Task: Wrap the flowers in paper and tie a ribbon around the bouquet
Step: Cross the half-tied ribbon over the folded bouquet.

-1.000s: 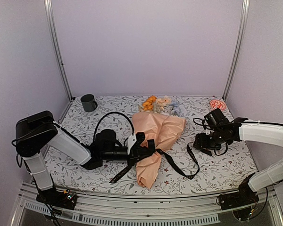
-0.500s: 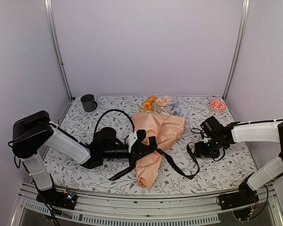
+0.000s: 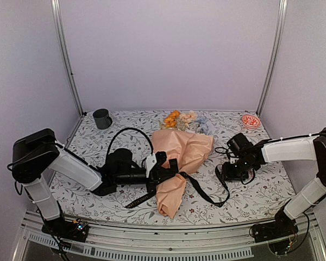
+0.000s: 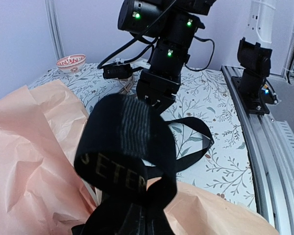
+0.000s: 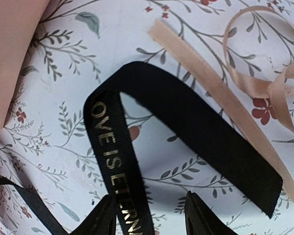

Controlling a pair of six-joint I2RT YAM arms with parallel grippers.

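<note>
While the left gripper [image 3: 163, 173] is pinching the ribbon [image 5: 196, 122] tight at the bouquet [image 3: 179, 155], which is lying mid-surface with blooms toward the far edge, the right gripper [image 5: 148, 220] is straddling the ribbon's free end near the right edge, jaws spread. Risk, judged: jaws catching the tan cord [image 5: 210, 83] just beside it; ribbon slipping sideways out of the gap.

— Any lettering you can read?
— Yes. Gold capitals on the black ribbon [image 5: 112, 147]: "OVE IS ETERNA", running down between the right fingers [image 5: 104, 221].
— Elsewhere?
— The left wrist view shows "S ETER" on the same ribbon's loop.
</note>
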